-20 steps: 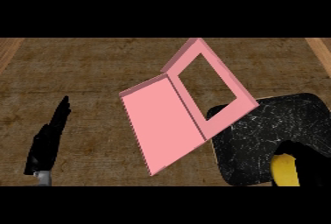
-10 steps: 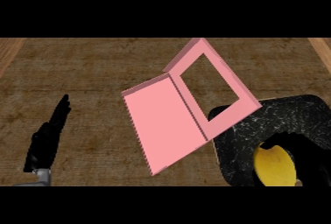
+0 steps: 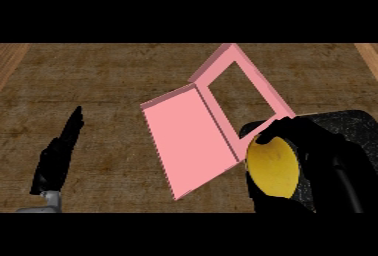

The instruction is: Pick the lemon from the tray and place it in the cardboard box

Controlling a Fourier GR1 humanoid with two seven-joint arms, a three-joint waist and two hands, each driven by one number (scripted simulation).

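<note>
A yellow lemon shows at the lower right, with my right hand curled round it from the right and over its top. Hand and lemon are over the left part of the black speckled tray, right beside the pink cardboard box. The box lies tilted in the middle of the counter, with an open frame-like part at its far end. My left hand rests at the lower left with fingers straight, holding nothing.
The brown wooden counter stretches around the box and to the left. Lighter wooden edges show at the far left and far right corners.
My right hand has come up and leftward with the lemon, from the tray's lower right to beside the box's edge. The lemon shows more fully. The left hand has stayed still.
</note>
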